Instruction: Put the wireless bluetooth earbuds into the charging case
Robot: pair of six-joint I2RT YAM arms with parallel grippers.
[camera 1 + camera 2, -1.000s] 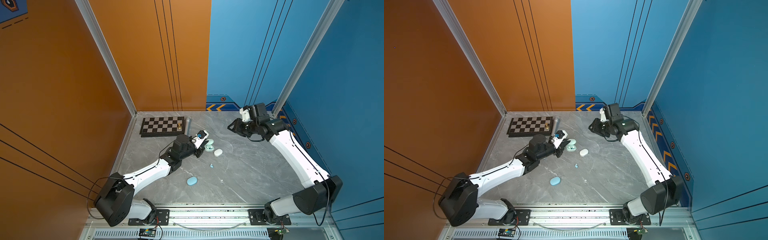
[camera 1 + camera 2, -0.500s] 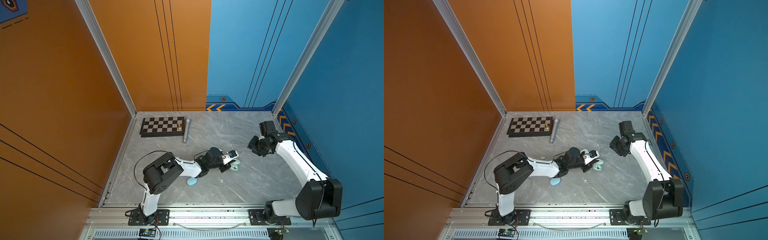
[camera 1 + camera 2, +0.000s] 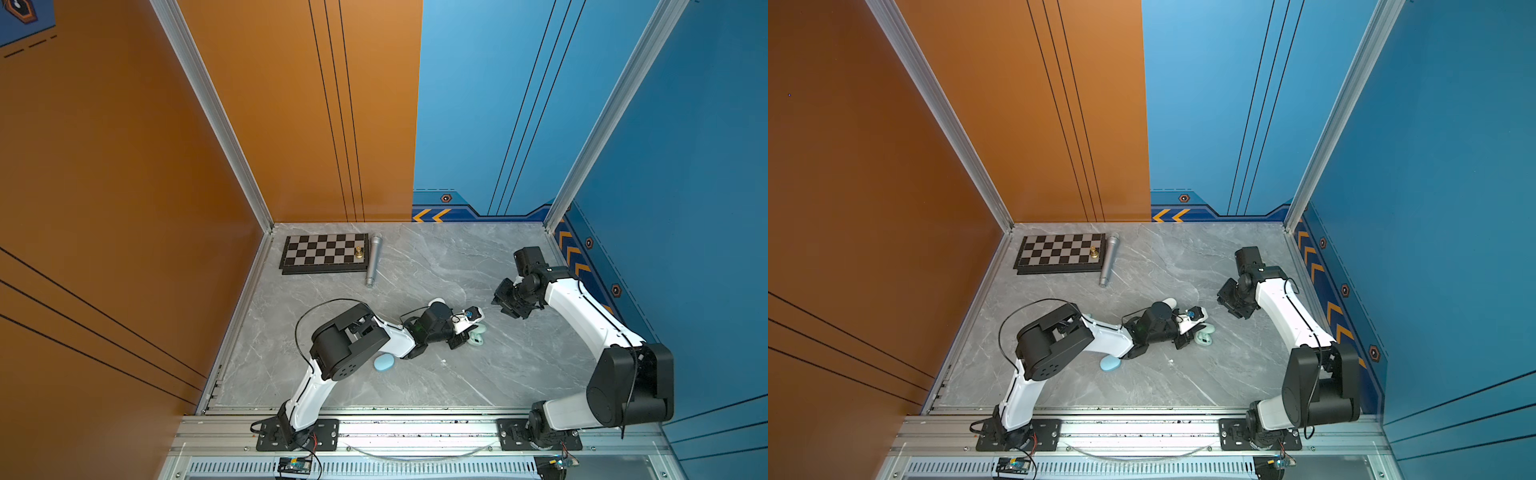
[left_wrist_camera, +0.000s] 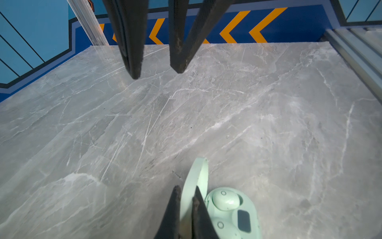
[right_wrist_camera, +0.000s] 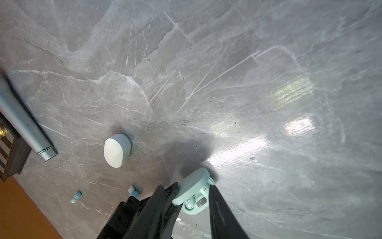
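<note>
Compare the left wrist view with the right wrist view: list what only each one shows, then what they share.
Left wrist only: the blue wall's orange chevrons, and a clear look at two pale green earbuds seated in the charging case.
Right wrist only: a closed white case, two loose light blue earbuds, the silver microphone and the chessboard's corner.
Both: the open pale green charging case on the marble table, the left gripper with jaws closed on its raised lid, the right gripper with jaws apart.
</note>
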